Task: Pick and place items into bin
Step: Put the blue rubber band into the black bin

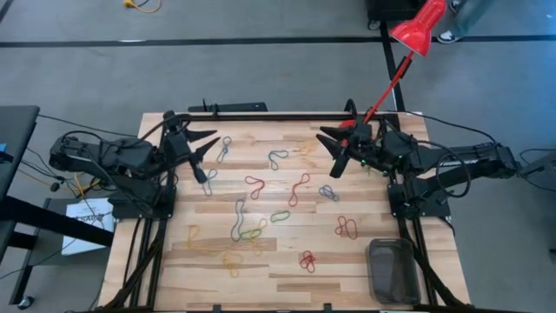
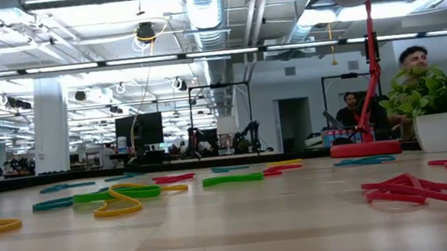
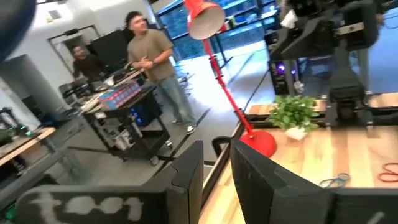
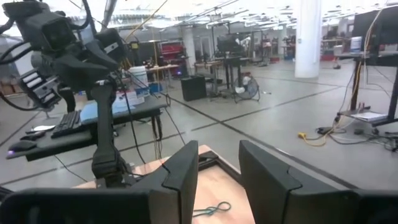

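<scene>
step: judged as pre-pick, nothing held, thin coloured rubber-band loops [image 1: 253, 185] scattered on the wooden table [image 1: 174, 269] | next: lower one gripper onto a loop | pose: left gripper [image 1: 206, 148] and right gripper [image 1: 333, 149] raised at far edge, fingers narrowly parted, empty; small dark grey translucent bin [image 1: 393, 271] near-side of right gripper

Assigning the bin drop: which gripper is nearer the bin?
Right. The right gripper hovers on the bin's side of the table; the left gripper is at the opposite side.
</scene>
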